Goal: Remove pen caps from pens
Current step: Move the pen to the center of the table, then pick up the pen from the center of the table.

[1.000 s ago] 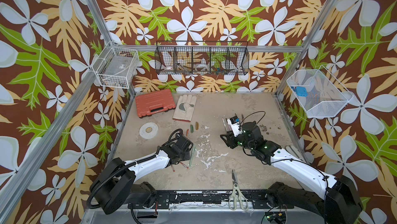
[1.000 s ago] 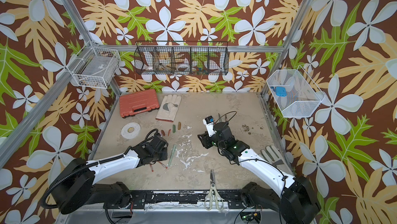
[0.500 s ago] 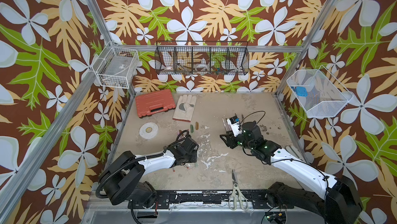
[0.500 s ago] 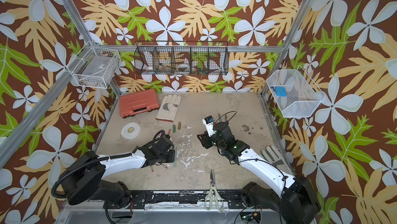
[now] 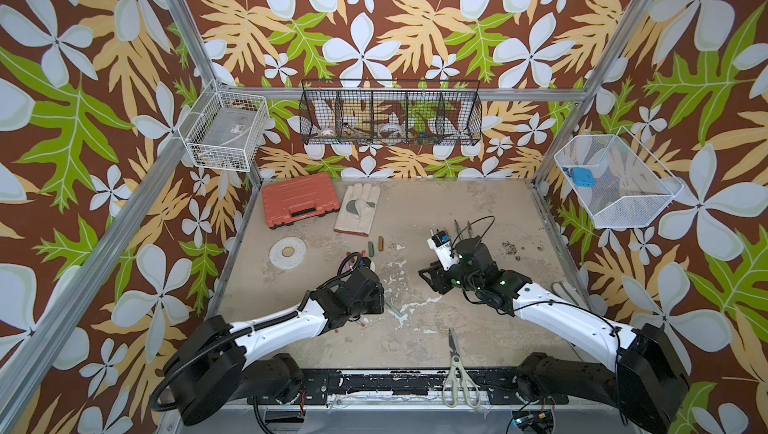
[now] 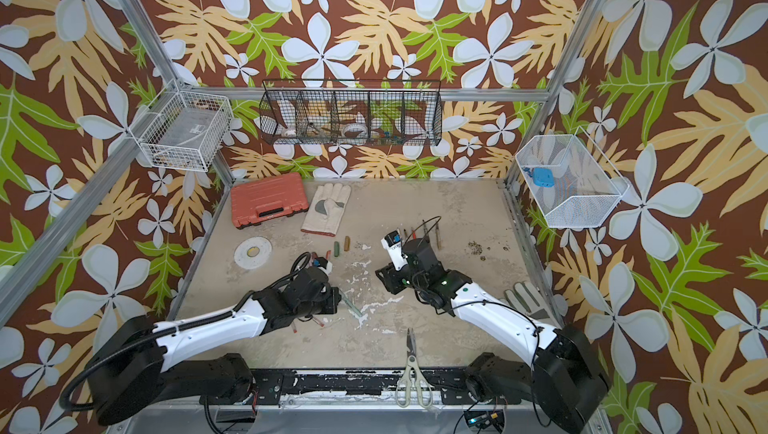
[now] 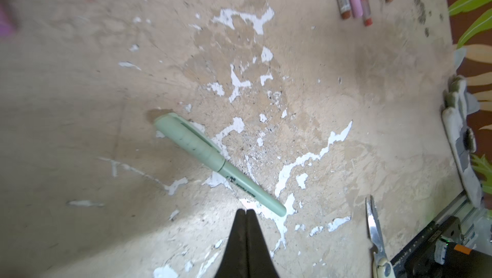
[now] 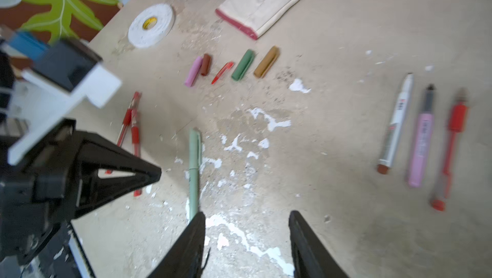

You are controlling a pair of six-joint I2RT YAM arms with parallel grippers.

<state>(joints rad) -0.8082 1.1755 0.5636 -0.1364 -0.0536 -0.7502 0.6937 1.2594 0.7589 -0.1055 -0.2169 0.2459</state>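
A pale green pen [image 7: 213,162] lies on the table with its cap on. My left gripper [image 7: 245,211] is shut and empty, its tips just beside the pen's bare end. The same pen [image 8: 194,167] runs up to one finger of my open, empty right gripper [image 8: 247,218]. In both top views the pen [image 5: 392,308] lies between the arms. Several loose pen caps [image 8: 242,64], pink, brown, red, dark green and gold, lie in a row. A white marker [image 8: 396,122], a pink pen [image 8: 422,140] and a red pen [image 8: 450,151] lie uncapped. Two red pens [image 8: 133,124] lie beside the left gripper.
Scissors [image 5: 456,369] lie at the front edge. A tape roll [image 5: 287,251], an orange case [image 5: 298,199] and a work glove [image 5: 357,208] sit at the back left. Another glove [image 5: 565,290] lies by the right wall. Wire baskets hang on the walls.
My left arm has swung to the right, bringing its shut gripper up to the pale green pen. The right arm has hardly moved.
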